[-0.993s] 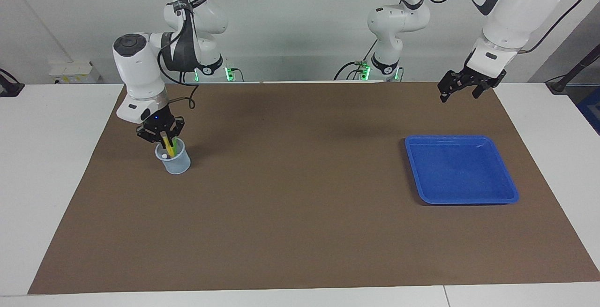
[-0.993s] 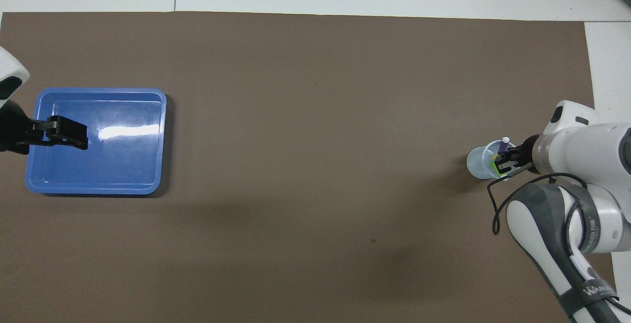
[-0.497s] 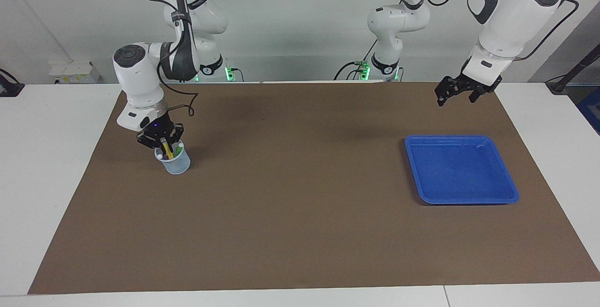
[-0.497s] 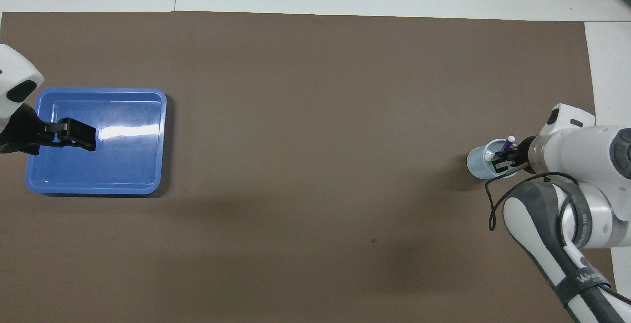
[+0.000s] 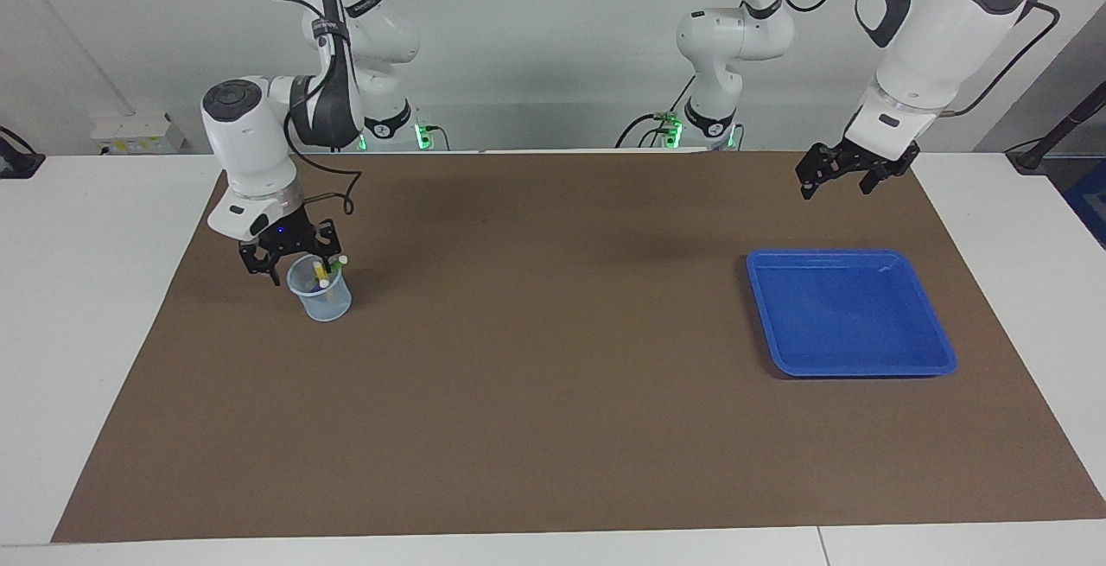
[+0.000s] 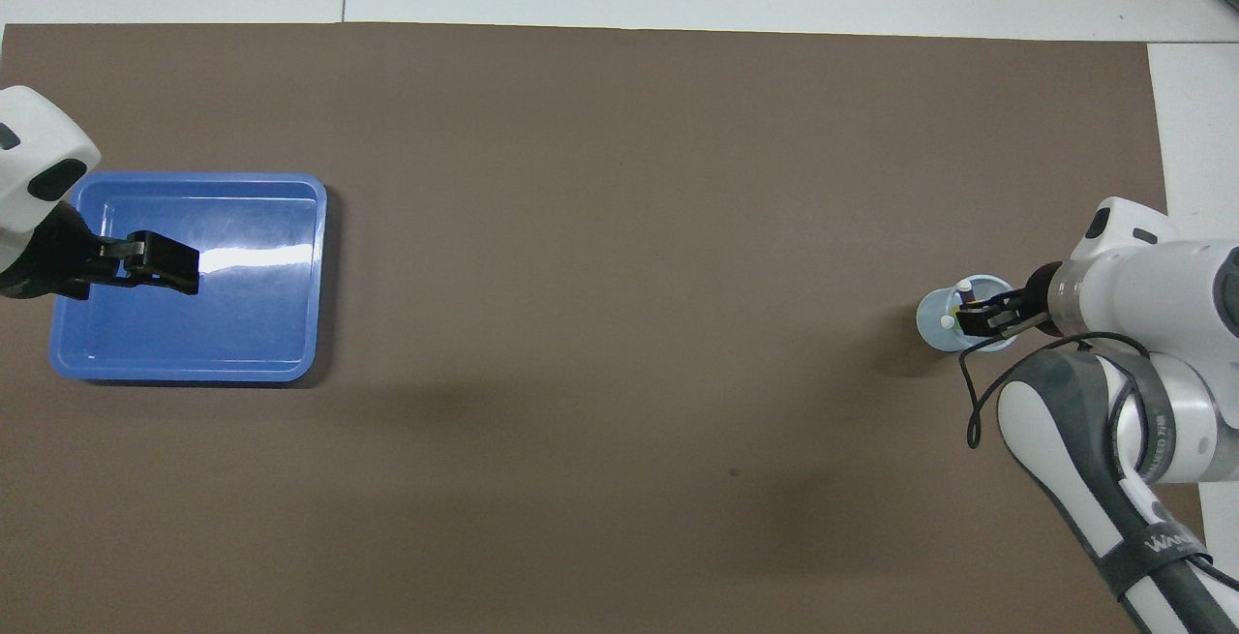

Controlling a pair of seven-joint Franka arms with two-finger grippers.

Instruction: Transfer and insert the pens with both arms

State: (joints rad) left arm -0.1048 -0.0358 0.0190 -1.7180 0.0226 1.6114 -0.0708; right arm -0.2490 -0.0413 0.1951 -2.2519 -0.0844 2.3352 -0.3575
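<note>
The white worktop (image 5: 104, 307) carried a large brown mat (image 5: 553, 428). On it, toward the left arm's end, lay an empty shallow blue rectangular plastic tray (image 5: 937, 350). Toward the right arm's end stood a small translucent pale-blue plastic cup (image 5: 321, 300).

The three slim marker pens (image 5: 323, 271) stood in the cup, leaning on its wall. The yellow and lime-green barrels and pale cap ends showed above the rim, while the purple one was largely hidden.

The right claw (image 5: 289, 257) hung just above the cup's rim with its fingers spread wide and gripping nothing. The left claw (image 5: 840, 173) waited in the air with its fingers apart and empty, over the tray.

Insertion appeared complete, so the step in hand was judged to be withdrawal. This would be done well by lifting the right claw straight upward with the fingers kept apart until they cleared the cap ends. A sideways sweep risked catching a leaning pen and tipping the light cup.
</note>
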